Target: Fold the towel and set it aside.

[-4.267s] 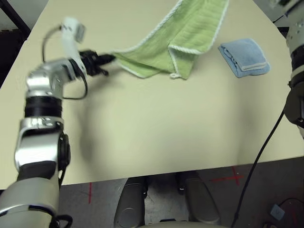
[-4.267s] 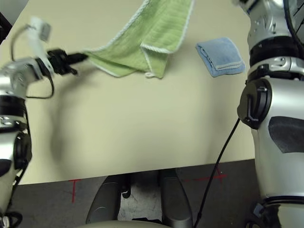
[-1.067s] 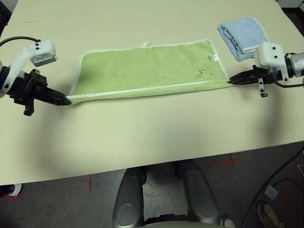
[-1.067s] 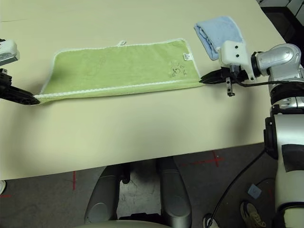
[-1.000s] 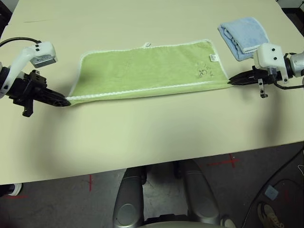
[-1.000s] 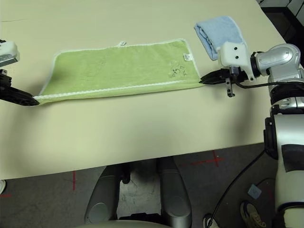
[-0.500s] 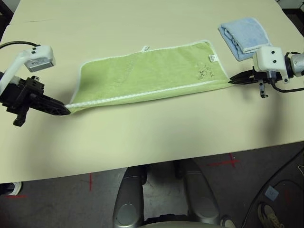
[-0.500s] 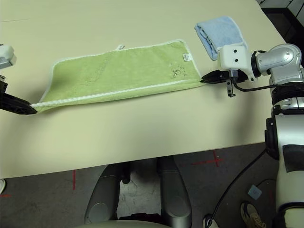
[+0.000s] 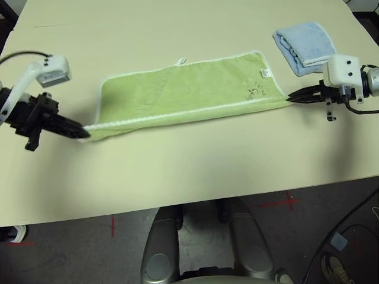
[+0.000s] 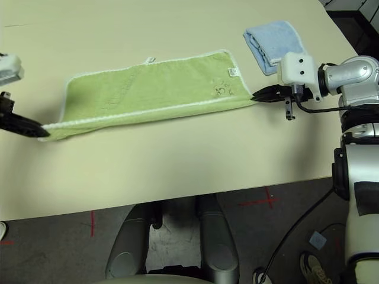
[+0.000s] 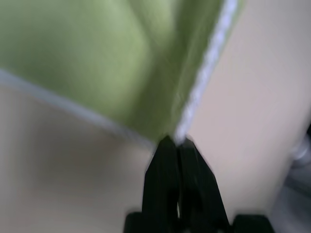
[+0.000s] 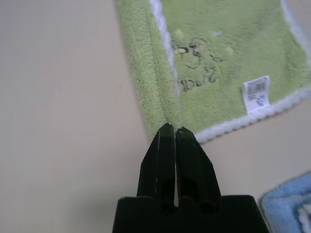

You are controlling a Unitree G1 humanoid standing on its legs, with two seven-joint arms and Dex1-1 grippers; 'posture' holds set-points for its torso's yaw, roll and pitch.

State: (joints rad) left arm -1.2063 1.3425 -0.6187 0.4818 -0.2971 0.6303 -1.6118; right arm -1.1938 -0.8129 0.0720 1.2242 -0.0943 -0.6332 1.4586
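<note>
Pinching the near corners of the green towel (image 9: 189,89) — left gripper (image 11: 179,141) clenched on the corner at the robot's left, right gripper (image 12: 176,130) clenched on the one at its right. Both arms reach in from the sides, fingers angled inward toward each other; the left slopes toward the robot, the right lies nearly level. Towel spread wide across the middle of the table (image 9: 195,165), near edge folded over — right gripper near the blue cloth (image 9: 305,47).
</note>
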